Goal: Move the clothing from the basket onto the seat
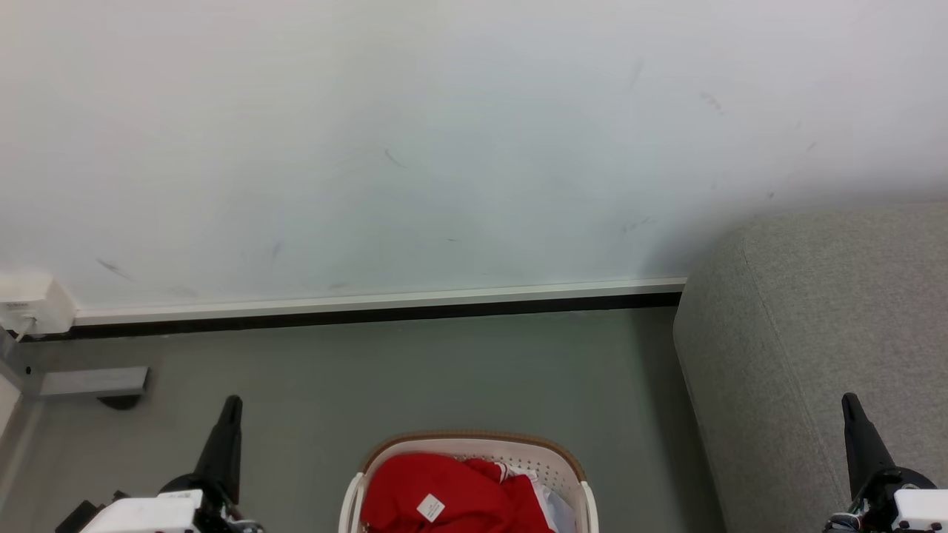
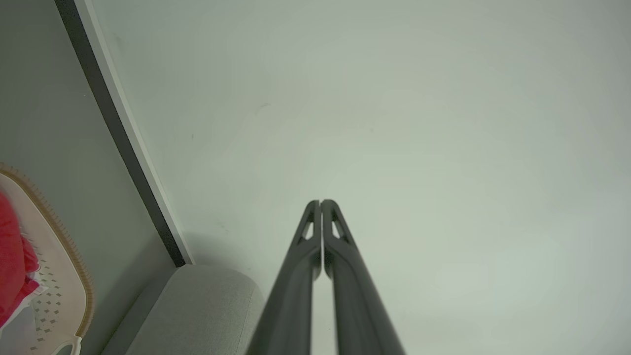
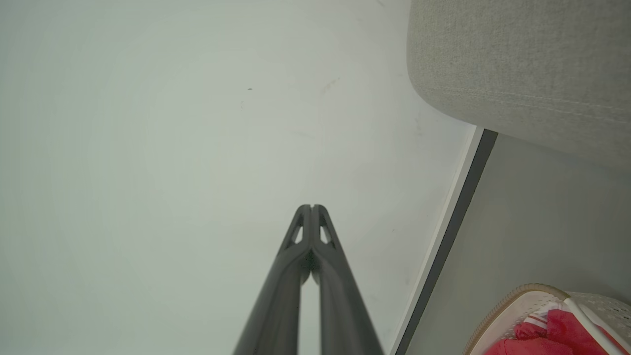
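Lower left, closest: left fingers, long and dark, pressed together, gripping nothing, pointing up toward the wall. Same from the left wrist: both tips touching, bare wall beyond.

Centre bottom, on the grey floor between the two arms: basket, cream, perforated, brown rim, cut off by the bottom edge. Inside it, clothing: a bright red heap, white trim toward the right, small white label face up near the front. None of it on the seat so far, so task judged to be at its very start.

Right: seat, a big grey woven sofa with a rounded corner and a seam, near the basket with a strip of floor between, backed against the wall.

Lower right: right fingers, likewise closed on nothing, seen against the seat's front. From the right wrist, tips together.

Likely handling: soft, light, limp; no shape of its own, prone to drape, stretch and drag over the rim when lifted. Possibly slick sports fabric, so a thin pinch liable to slip. Best hold, by judgement: a thick bunched fold at the top of the heap, not the label or a trim edge. Fingers to be opened first; lift needed high enough to clear the rim before swinging right.
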### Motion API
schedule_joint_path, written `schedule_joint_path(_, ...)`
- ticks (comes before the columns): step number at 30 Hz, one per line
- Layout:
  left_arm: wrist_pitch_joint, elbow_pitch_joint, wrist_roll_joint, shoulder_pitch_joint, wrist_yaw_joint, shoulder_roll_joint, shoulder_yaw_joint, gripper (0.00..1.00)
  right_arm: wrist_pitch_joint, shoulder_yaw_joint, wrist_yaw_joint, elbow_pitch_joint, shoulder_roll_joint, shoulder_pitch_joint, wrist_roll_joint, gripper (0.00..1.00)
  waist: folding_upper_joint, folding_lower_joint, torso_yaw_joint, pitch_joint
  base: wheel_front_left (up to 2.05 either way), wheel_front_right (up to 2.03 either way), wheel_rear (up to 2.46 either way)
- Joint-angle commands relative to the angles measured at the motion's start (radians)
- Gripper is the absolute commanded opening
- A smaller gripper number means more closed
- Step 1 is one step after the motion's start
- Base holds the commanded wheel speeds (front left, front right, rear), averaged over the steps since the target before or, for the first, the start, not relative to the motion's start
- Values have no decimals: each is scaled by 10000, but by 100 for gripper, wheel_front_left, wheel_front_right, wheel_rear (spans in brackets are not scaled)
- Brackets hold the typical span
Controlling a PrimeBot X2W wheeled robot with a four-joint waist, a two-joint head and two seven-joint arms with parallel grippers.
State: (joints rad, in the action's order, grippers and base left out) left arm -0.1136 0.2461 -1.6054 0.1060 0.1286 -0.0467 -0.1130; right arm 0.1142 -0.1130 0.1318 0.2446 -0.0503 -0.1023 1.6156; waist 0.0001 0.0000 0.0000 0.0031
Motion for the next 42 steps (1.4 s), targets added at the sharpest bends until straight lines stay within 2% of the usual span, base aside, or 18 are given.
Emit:
schedule_joint_path(1,-37,-28,-145,73,43,-74,-14,0,18,-25,-23,-10,-6,-127,-55,0,-1,0,0,0,0,0,0)
schedule_joint_path(42,-37,-28,-144,73,43,-74,-14,0,18,-25,-23,-10,-6,-128,-55,0,-1,0,0,0,0,0,0)
